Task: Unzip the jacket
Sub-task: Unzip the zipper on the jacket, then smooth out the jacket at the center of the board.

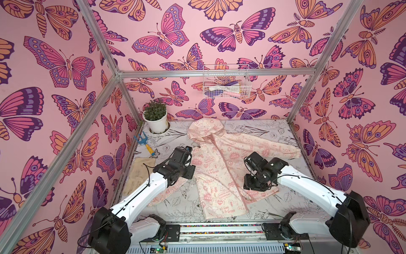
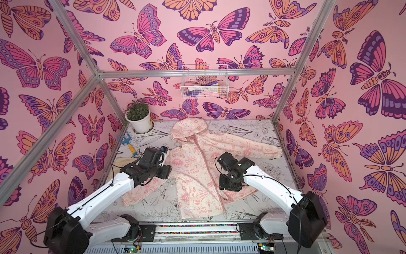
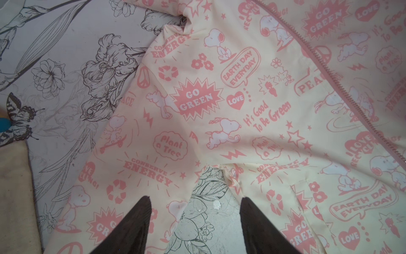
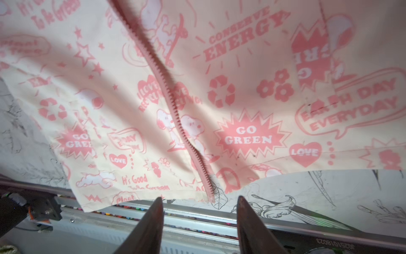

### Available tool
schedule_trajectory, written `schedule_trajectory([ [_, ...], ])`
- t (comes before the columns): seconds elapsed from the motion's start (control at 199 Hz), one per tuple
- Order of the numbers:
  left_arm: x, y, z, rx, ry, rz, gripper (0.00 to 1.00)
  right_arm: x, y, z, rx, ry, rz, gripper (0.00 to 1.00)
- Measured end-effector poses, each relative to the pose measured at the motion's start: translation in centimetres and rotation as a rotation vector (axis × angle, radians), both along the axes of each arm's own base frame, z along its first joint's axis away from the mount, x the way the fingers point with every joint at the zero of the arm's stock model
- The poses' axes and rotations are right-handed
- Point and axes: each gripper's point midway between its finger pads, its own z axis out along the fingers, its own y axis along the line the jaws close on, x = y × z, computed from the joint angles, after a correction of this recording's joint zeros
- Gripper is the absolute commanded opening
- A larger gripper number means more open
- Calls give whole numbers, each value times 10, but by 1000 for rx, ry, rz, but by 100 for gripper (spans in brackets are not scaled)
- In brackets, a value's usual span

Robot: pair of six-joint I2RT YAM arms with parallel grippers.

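The jacket lies flat on the flower-printed table, hood toward the back wall and sleeves spread out. Its pink zipper runs slantwise down to the hem, with bare teeth showing along one edge. My left gripper hovers open over the gap between the left sleeve and the body, just below the armpit, holding nothing. My right gripper stands open above the jacket's lower right front. Its fingertips are just past the hem, with nothing between them.
A potted plant stands in the back left corner. A small rake and a cream cloth lie along the left edge. A wire basket hangs on the back wall. A metal rail borders the front.
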Motion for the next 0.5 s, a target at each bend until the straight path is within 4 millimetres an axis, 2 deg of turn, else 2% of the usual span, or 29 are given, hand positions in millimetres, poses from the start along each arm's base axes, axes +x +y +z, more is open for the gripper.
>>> schedule_trajectory([
  [0.105,6,2,1,9,-1,5,67,-5,-8,-12,-23,37,-20,61],
  [0.291,8,3,-1,11,1,4,67,-39,-20,-28,16,99,-65,64],
  [0.401,10,1,-2,0,-5,-2,67,-54,-21,-35,71,119,-103,66],
  [0.502,10,-2,-5,-8,3,-9,67,-59,-17,-41,113,130,-134,66],
])
